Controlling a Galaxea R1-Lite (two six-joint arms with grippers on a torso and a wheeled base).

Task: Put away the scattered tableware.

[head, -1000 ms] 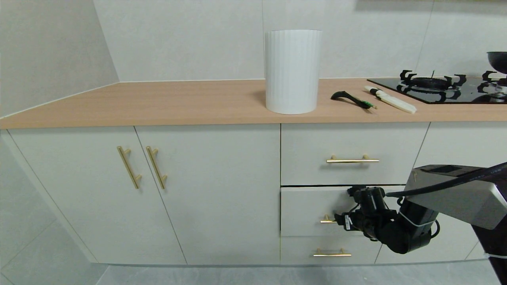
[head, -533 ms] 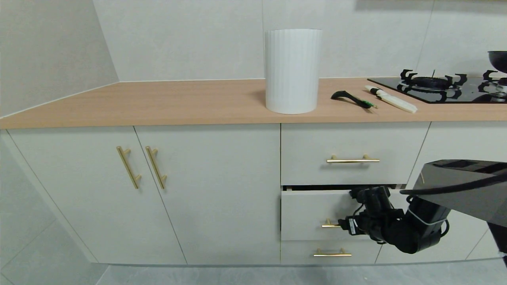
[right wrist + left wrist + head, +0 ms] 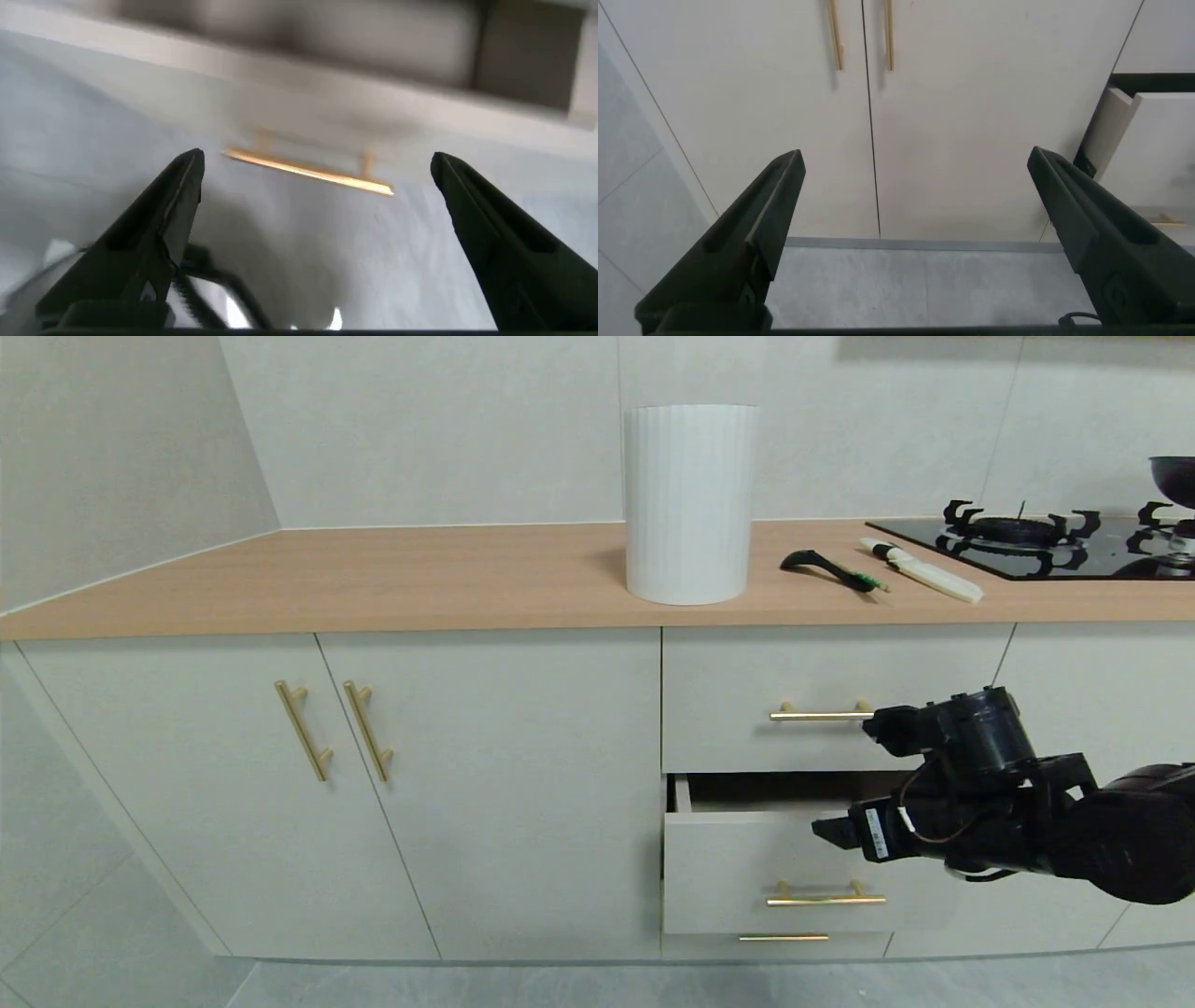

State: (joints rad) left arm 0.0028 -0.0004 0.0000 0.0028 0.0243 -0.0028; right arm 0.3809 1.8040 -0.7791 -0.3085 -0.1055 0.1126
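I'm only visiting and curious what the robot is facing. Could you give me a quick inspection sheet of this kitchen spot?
Surface: wooden countertop over pale cabinets.
Job's things: black utensil and white utensil lie on the countertop near the gas hob; middle drawer partly open.
Clutter: white ribbed container on the countertop.
Grippers: right gripper open, before the open drawer; left gripper open, facing the cupboard doors.
Cables: thin wire at the right wrist.
Surroundings: tiled wall, grey floor.
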